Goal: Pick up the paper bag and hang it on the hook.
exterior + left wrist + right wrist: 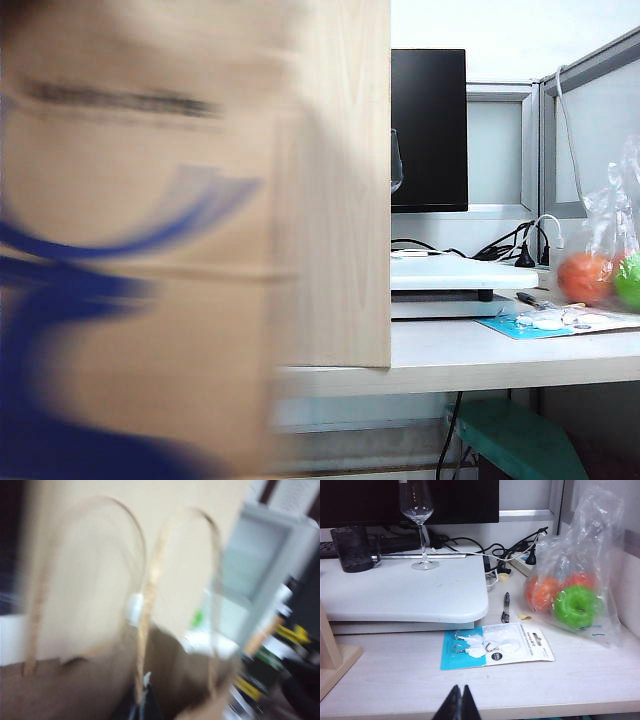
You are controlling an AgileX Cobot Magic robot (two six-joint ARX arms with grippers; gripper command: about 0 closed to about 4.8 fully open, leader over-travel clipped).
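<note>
The brown paper bag (130, 280) with its blue print fills the left of the exterior view, blurred and close to the camera, and it hides the left arm there. In the left wrist view my left gripper (142, 705) is shut on one twisted handle loop (150, 580) of the paper bag (75, 690), which hangs in front of the light wooden board (165, 510). A small white blur on that board is the hook (134, 609), between the two loops. My right gripper (461, 700) is shut and empty over the table's front edge.
A clear plastic bag of fruit (575, 590) stands at the right. A wine glass (419, 520) and a dark cup (352, 550) stand on a white raised platform (405, 595). A pack of spare hooks (495, 647) and a pen (505, 607) lie on the table. The wooden board (345, 200) stands upright left of a monitor (428, 130).
</note>
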